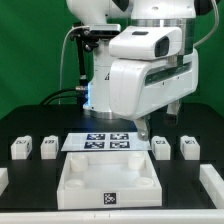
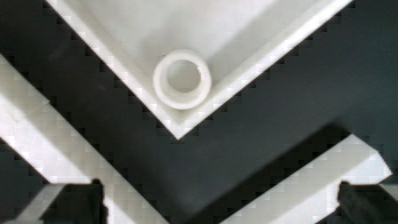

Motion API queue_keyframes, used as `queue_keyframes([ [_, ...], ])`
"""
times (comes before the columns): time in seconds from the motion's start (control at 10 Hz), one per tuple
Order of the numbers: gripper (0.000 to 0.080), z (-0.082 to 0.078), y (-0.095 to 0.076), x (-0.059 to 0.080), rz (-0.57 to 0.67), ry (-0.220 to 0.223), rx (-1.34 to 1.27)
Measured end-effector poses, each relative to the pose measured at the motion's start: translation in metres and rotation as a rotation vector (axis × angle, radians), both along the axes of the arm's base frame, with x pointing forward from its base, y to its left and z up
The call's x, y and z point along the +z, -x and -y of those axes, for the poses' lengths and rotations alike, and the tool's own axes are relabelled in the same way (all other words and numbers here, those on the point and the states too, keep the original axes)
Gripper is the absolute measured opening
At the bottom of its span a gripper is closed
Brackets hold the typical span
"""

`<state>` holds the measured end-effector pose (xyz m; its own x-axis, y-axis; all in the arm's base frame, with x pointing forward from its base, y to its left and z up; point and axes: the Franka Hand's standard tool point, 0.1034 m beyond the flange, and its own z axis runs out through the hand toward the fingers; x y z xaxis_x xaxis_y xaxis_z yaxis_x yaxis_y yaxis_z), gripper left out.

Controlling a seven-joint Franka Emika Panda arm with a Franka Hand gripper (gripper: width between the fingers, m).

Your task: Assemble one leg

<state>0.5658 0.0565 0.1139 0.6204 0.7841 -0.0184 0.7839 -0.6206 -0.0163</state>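
Four small white legs stand in a row on the black table: two at the exterior view's left [image 1: 20, 149] [image 1: 48, 147] and two at its right [image 1: 160, 148] [image 1: 187, 149]. The large white square tray-like piece [image 1: 70, 180] lies in front, between them. My gripper [image 1: 160, 122] hangs above the table near the two right legs and touches none. In the wrist view the gripper [image 2: 214, 205] is open and empty, one dark fingertip [image 2: 63, 205] showing on each side. That view looks down on a tray corner with its round hole [image 2: 183, 80]. No leg shows there.
The marker board [image 1: 108, 141] lies flat behind the tray. White wall pieces stand at the table's edges at the exterior view's left [image 1: 4, 180] and right [image 1: 212, 180]. A green backdrop stands behind, and the arm's white body fills the upper right.
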Motion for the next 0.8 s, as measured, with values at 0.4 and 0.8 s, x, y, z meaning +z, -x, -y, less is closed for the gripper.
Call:
queue_keyframes([
  [0.4,0.0650,0.0000,0.0002,-0.0005,-0.001,0.000,0.000],
  [0.8,0.0650,0.0000,0.0002,-0.0006,-0.001,0.000,0.001],
])
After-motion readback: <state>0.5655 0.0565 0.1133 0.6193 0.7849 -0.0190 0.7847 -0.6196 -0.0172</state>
